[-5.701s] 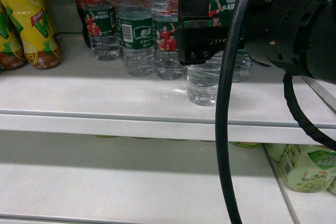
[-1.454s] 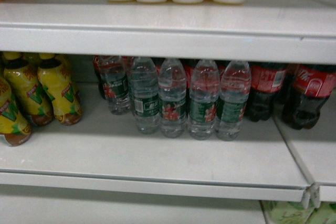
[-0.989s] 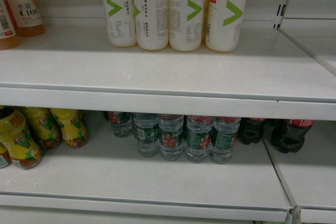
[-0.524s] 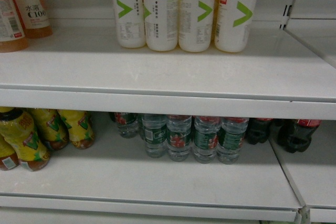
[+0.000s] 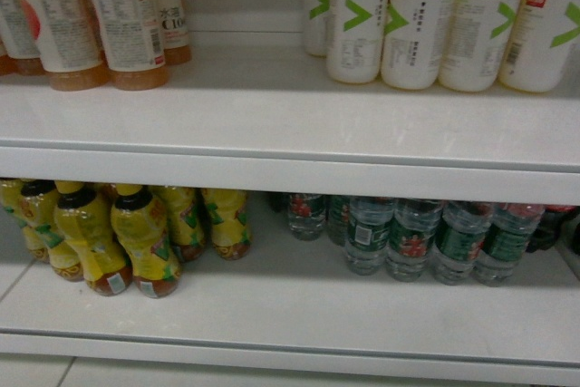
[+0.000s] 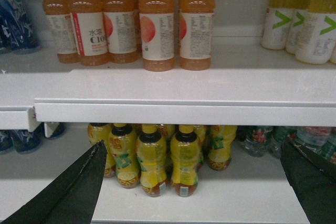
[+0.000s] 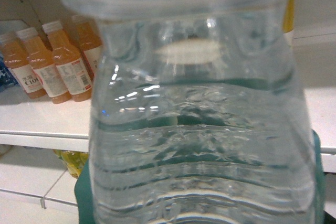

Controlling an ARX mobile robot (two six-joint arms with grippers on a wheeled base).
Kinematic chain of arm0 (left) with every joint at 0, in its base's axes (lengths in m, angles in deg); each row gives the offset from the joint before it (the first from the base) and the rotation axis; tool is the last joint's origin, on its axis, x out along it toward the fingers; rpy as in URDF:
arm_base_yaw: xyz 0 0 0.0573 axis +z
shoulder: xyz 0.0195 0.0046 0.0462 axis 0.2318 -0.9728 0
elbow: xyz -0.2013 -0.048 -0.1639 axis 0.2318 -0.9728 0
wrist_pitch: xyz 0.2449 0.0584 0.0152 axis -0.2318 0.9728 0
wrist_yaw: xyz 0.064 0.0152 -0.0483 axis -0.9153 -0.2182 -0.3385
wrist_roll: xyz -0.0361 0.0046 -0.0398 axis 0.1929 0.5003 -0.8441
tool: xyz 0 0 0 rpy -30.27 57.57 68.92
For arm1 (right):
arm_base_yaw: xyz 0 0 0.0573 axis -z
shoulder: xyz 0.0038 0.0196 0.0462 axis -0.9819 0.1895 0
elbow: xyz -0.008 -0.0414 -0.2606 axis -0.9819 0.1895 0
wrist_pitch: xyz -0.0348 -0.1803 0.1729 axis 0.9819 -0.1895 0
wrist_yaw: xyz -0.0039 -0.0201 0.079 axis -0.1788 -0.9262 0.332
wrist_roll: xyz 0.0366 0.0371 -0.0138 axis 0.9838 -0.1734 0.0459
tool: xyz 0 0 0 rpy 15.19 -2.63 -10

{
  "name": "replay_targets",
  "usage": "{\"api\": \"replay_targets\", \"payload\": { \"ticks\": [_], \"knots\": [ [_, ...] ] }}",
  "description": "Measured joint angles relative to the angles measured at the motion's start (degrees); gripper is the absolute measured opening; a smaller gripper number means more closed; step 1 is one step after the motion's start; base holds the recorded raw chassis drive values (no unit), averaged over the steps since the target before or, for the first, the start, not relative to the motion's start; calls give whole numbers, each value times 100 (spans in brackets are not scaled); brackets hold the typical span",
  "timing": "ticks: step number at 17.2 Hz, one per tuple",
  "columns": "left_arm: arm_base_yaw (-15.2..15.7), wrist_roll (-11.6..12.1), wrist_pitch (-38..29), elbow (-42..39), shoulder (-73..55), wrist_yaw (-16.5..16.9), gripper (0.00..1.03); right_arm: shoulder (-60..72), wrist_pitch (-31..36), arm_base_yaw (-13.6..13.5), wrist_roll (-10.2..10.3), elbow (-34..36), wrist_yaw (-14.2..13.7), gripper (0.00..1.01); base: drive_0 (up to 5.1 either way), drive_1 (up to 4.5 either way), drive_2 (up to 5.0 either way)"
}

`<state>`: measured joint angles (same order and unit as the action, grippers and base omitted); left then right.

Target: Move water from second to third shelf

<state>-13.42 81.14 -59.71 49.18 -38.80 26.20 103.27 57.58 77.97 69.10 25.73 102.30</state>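
The water (image 7: 199, 129), a clear ribbed bottle with a green label at its edges, fills the right wrist view, held up in front of the upper shelf (image 7: 47, 124). My right gripper is shut on it, its fingers hidden behind the bottle. Several more water bottles (image 5: 412, 242) stand on the lower shelf (image 5: 299, 305) at the right. My left gripper (image 6: 194, 182) is open and empty, with its dark fingers (image 6: 73, 192) at the frame's edges, facing the lower shelf. Neither gripper shows in the head view.
Orange drink bottles (image 5: 118, 24) stand at the left of the upper shelf (image 5: 272, 124) and yellow-and-white bottles (image 5: 417, 24) at its right, with a bare gap between them. Yellow tea bottles (image 5: 136, 242) crowd the lower shelf's left. Dark cola bottles (image 5: 548, 228) sit far right.
The head view has risen and swung left, bringing the upper shelf and orange bottles into sight. The right gripper, earlier around a water bottle on the lower shelf, has left this view.
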Motion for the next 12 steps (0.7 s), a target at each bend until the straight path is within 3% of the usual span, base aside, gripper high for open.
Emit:
{"api": "replay_targets", "payload": {
  "ticks": [12],
  "knots": [
    [0,-2,-7,0,0,4,98,2,-13,2,0,0,0,43,-490,241,241]
  ]
}}
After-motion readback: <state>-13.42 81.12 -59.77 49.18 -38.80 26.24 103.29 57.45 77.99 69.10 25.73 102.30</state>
